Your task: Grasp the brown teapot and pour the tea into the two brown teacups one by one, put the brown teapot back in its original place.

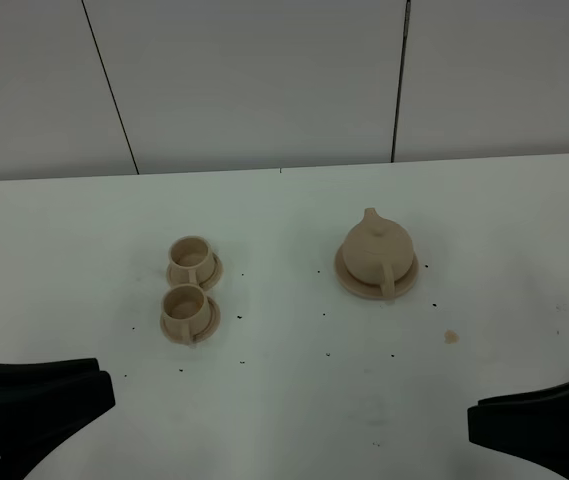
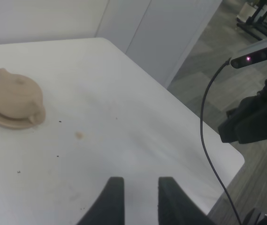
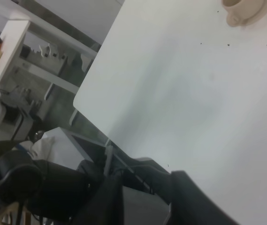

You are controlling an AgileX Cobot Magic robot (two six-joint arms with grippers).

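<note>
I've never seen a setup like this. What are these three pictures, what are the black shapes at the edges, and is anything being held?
This is a robot with two arms, seen by three cameras. One camera looks down from high up on a white table. On it stand a brown teapot on its round saucer and, to the left, two brown teacups, each on a small saucer. The black shapes in the bottom corners are the arms. The other two pictures come from a camera on each wrist, looking past that arm's tool: the left tool and the right tool. Both tools have a gap between their fingers, hold nothing and are well away from the teapot.
</note>
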